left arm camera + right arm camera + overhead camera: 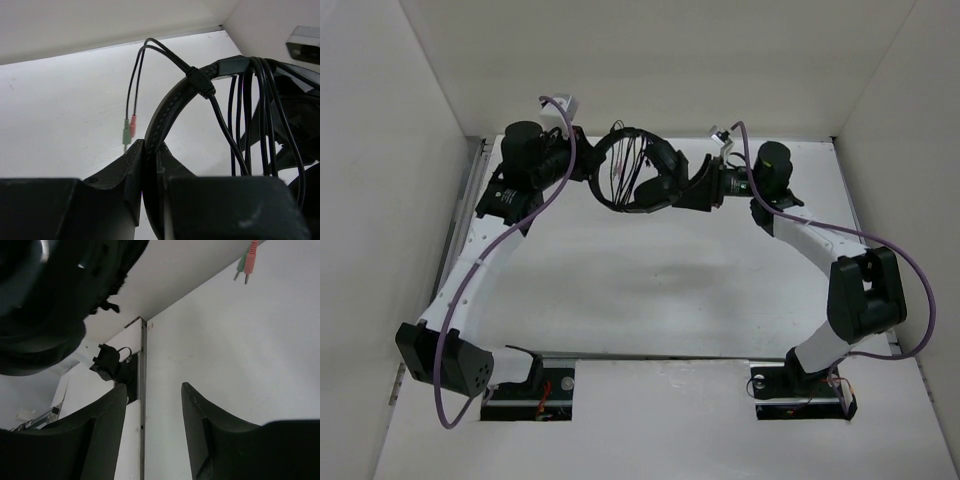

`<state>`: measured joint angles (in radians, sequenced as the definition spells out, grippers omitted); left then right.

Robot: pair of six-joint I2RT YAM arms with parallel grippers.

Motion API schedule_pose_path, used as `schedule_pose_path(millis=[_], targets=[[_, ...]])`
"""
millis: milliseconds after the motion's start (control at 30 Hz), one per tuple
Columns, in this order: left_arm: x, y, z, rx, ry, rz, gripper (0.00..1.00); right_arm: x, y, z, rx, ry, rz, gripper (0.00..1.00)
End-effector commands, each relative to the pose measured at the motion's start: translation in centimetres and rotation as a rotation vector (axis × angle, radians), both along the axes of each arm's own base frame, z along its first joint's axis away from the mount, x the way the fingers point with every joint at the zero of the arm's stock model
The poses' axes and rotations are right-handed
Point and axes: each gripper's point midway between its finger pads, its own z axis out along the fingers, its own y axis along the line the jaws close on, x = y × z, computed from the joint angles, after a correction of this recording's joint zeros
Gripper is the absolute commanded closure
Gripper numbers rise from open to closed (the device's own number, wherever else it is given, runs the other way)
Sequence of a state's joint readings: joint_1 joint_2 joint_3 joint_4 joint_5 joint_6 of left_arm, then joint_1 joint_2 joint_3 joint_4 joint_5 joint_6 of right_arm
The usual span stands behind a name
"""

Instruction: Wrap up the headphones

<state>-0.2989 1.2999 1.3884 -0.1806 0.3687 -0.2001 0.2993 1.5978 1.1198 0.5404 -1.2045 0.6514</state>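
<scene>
The headphones (632,172) hang at 12 o'clock above the bench (640,300), close to the back wall (650,60), with little room behind them. From the centre out to 6 o'clock the bench lies open between the two arms. White side walls close it in at 9 and 3 o'clock.

The left claw (149,147), at about 11 o'clock, is clamped on the headband (165,112). Several turns of cord (261,105) hang over the band, and the green and pink plugs (129,129) dangle at 10 o'clock from the grip; their tips do not reach the bench.

The right claw (152,395), at about 1 o'clock, has its fingers spread with nothing between them. A padded earcup (45,300) fills its wrist view at 10 o'clock, blurred and cut off by the frame. From above, the cups and cord merge into one dark tangle, so the turns cannot be counted there.
</scene>
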Motion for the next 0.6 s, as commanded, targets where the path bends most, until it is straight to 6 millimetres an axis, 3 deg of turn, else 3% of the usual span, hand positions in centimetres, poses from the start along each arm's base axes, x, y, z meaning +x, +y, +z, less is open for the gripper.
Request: schedule_pose_path(millis=[0,233,433,567], targets=[[1.8,0.9,-0.7,0.033,-0.057,0.06,1.0,1.2,-2.4,2.6,0.034,-0.151,-0.091,0.47],[4.0,1.3,-9.1,0.201,0.024,0.119,1.0,4.8,-7.8,4.1,-0.003,-0.306,-0.366,0.47],[5.3,1.6,-14.6,0.283,0.071,0.165,1.0,5.3,-9.2,2.7,-0.074,-0.356,-0.46,0.46],[5.0,0.2,-17.0,0.294,0.112,0.131,1.0,5.1,-9.2,1.8,-0.099,-0.373,-0.465,0.45]])
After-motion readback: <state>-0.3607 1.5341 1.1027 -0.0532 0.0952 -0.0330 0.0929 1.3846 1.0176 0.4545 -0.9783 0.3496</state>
